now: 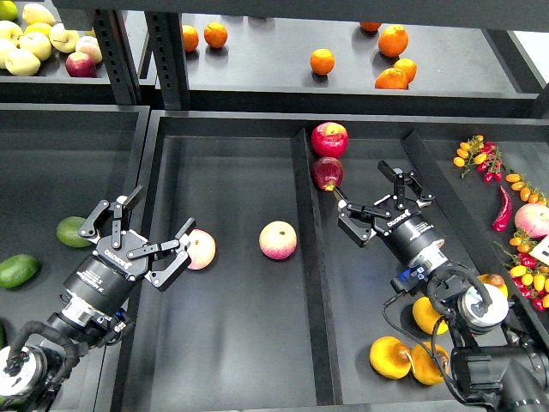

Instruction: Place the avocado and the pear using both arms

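head view: both tools spread wide, left angled up-right, right angled up-left.

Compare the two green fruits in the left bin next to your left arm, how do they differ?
The upper green fruit looks paler and rounder; the lower green fruit is darker and more elongated. The upper one lies close beside the left gripper; the lower one sits nearer the view's left edge. Both are smooth, green and lying untouched in the same bin.

You have one view only, from the robot's head, looking forward and steeply down onto the black trays [232, 360] at close range. A shelf [283, 81] runs along 12 o'clock; both arms enter from 7 and 5 o'clock.
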Available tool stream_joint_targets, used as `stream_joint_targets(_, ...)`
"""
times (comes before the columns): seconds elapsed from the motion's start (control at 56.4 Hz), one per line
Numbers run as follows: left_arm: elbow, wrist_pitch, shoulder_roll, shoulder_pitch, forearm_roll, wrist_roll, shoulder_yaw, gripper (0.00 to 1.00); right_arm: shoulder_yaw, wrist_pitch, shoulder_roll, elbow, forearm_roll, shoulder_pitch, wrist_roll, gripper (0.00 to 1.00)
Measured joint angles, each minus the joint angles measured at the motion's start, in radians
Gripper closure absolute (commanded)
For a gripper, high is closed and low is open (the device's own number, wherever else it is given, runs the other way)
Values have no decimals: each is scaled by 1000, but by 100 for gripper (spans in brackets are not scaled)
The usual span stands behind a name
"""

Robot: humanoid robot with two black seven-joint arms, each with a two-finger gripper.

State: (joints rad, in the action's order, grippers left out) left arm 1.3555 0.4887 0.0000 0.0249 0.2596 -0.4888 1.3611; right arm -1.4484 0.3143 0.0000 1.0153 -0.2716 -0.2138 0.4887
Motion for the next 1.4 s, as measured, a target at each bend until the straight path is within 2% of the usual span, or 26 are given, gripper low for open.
stream_joint_targets(0.319, 24, 0, 0, 3, -101, 4, 10, 1, 74, 133, 0, 31, -111, 62, 0, 0)
stream_joint_targets(0.55, 28, 0, 0, 10, -107, 18, 68, 1, 81, 137, 0, 95, -128, 131, -25, 0)
stream_joint_targets(0.887, 28, 0, 0, 20, -146, 32, 71, 1, 71, 147, 0, 210, 21, 244, -37, 0)
stream_joint_targets(0.94, 28, 0, 0, 20, -146, 33, 69, 1, 72, 155, 0, 230, 20, 245, -48, 0)
stream_joint_targets(1.064, 29, 0, 0, 20, -146, 33, 66, 1, 70, 171, 0, 256, -8, 245, -112, 0)
stream_joint_targets(1.153, 30, 0, 0, 20, -146, 33, 66, 1, 65, 173, 0, 269, -53, 245, -140, 0)
stream_joint_targets(1.401, 30, 0, 0, 20, -146, 33, 65, 1, 62, 165, 0, 273, -170, 246, -152, 0)
